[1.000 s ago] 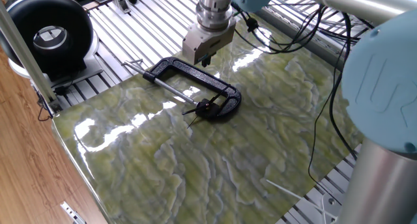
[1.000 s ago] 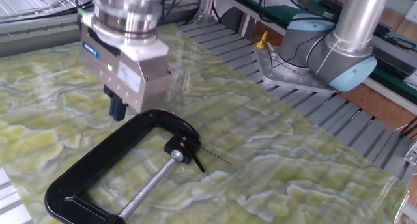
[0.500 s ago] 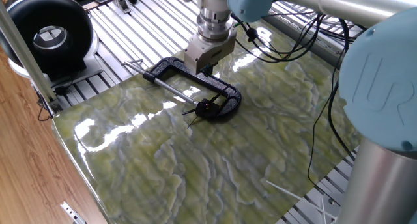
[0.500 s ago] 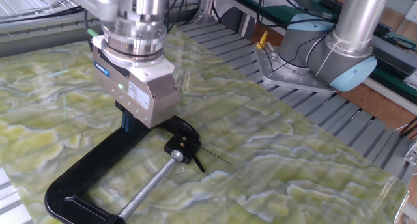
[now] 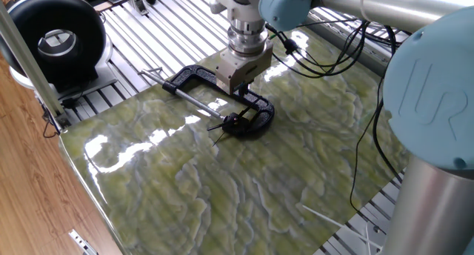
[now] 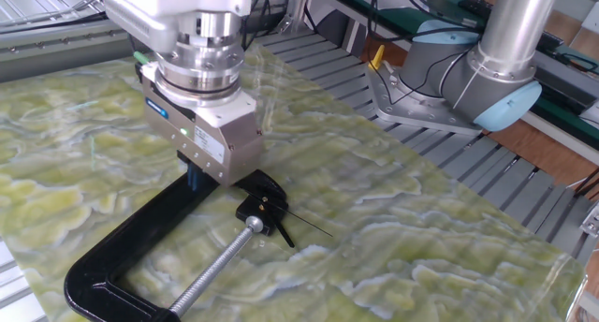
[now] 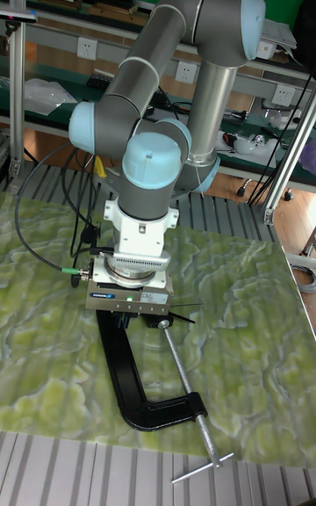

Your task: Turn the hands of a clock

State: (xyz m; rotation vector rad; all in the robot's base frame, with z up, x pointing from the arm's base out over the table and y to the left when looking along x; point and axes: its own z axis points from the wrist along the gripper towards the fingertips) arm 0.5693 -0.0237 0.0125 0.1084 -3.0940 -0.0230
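The clock (image 5: pixel 233 122) is a small black hub held in the jaw of a black C-clamp (image 5: pixel 194 74) that lies on the green marbled table. Its thin black hands (image 5: pixel 217 127) stick out from the hub over the tabletop; in the other fixed view the hub (image 6: pixel 263 210) points its hands (image 6: pixel 309 225) to the right. My gripper (image 5: pixel 238 87) hangs low over the clamp's curved frame, just behind the hub. Only a narrow blue finger (image 6: pixel 194 179) shows under its grey body, so the fingers look shut with nothing between them. In the tall view the gripper (image 7: pixel 123 320) stands left of the hub (image 7: pixel 162 323).
The clamp's silver screw rod (image 6: pixel 215 270) runs toward the back left. A big round black ring with a grey centre (image 5: pixel 58 40) stands on the slotted frame at the back left. Black cables (image 5: pixel 333 55) trail behind the arm. Slotted metal rails (image 6: pixel 487 163) border the slab.
My gripper has come down and moved closer to the hub, from above the table behind the clamp to just over the clamp's frame. The clock hands have not moved.
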